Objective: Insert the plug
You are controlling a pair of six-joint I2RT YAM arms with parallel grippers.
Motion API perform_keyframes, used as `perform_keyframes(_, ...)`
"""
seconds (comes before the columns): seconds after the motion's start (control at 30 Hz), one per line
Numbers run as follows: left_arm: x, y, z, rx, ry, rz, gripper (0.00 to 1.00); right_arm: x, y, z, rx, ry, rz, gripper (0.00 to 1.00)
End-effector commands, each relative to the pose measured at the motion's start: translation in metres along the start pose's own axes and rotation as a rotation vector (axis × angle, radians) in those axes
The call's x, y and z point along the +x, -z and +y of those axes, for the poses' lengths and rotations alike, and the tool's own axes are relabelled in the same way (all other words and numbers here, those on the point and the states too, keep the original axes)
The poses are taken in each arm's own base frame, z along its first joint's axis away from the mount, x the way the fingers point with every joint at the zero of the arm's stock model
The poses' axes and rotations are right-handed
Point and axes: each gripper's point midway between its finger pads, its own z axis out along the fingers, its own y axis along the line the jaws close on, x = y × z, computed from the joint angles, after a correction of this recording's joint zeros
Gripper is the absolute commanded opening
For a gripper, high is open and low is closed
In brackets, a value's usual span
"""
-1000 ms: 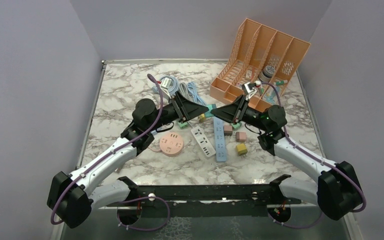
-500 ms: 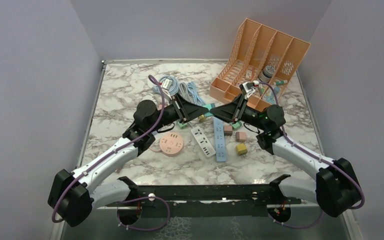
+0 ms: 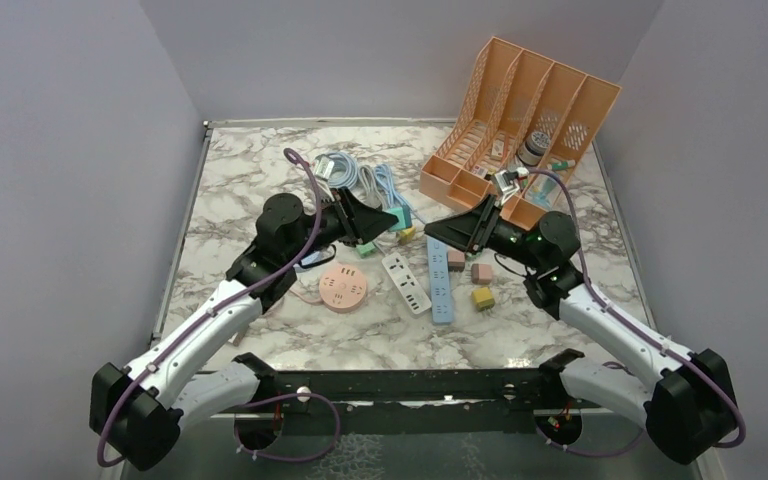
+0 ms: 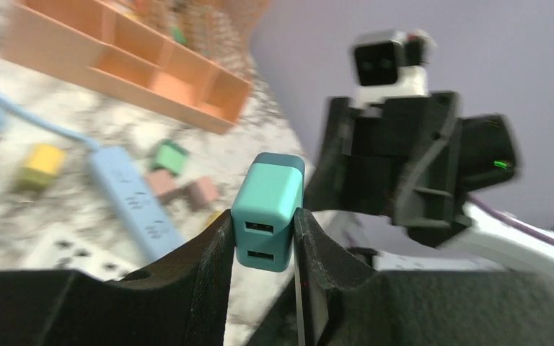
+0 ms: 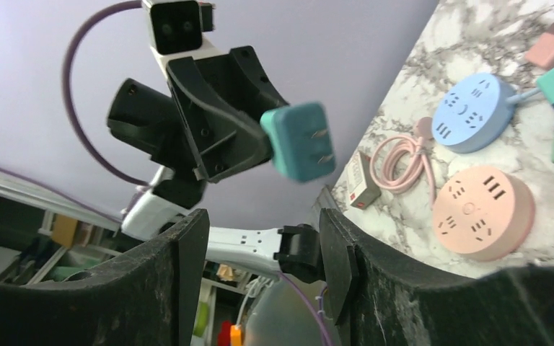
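A teal plug (image 4: 268,209) with two USB ports facing the left wrist camera is pinched between the fingers of my left gripper (image 4: 263,225), which is shut on it. It hangs above the table's middle (image 3: 401,216). In the right wrist view the plug (image 5: 299,140) shows two metal prongs pointing at my right gripper (image 5: 263,238). That gripper is open and empty, a short way right of the plug (image 3: 436,228). Below lie a white power strip (image 3: 406,282), a blue power strip (image 3: 440,278) and a round pink socket (image 3: 343,288).
An orange file rack (image 3: 520,125) stands at the back right. Coiled cables (image 3: 360,180) lie at the back centre. Two pink cubes (image 3: 455,258) and a yellow cube (image 3: 482,297) sit beside the blue strip. A round blue socket (image 5: 472,112) lies near the pink one.
The left gripper closed on the teal plug and pulled it left. The right gripper opened and let the plug go.
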Motion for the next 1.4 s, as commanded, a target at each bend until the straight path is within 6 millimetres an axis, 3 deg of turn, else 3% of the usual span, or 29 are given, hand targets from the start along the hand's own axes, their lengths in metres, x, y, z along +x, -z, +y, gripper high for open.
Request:
perform_keyframes(0.0, -0.015, 0.026, 0.059, -0.36, -0.334, 0.045, 0.0, 0.0, 0.008, -0.021, 0.111, 0.064, -0.042, 0.59)
perform_keyframes(0.13, -0.027, 0.052, 0.097, -0.592, -0.556, 0.132, 0.0, 0.0, 0.013, -0.031, 0.168, 0.095, -0.051, 0.59)
perform_keyframes(0.3, -0.032, 0.07, 0.126, -0.745, -0.712, 0.277, 0.0, 0.005, 0.018, -0.042, 0.211, 0.104, -0.041, 0.58)
perform_keyframes(0.57, -0.047, 0.096, 0.188, -1.011, -0.607, 0.447, 0.0, 0.011, 0.021, -0.052, 0.249, 0.121, -0.007, 0.58)
perform_keyframes(0.8, -0.058, 0.135, 0.227, -1.179, -0.548, 0.56, 0.0, 0.012, 0.02, -0.052, 0.265, 0.128, 0.021, 0.58)
perform_keyframes(0.93, -0.052, 0.15, 0.248, -1.242, -0.538, 0.663, 0.0, 0.015, 0.022, -0.061, 0.293, 0.129, 0.035, 0.58)
perform_keyframes(1.07, -0.048, 0.154, 0.264, -1.261, -0.517, 0.727, 0.0, 0.02, 0.022, -0.063, 0.293, 0.111, 0.057, 0.58)
perform_keyframes(1.37, -0.061, 0.145, 0.285, -1.303, -0.519, 0.773, 0.0, 0.019, 0.023, -0.071, 0.316, 0.096, 0.033, 0.58)
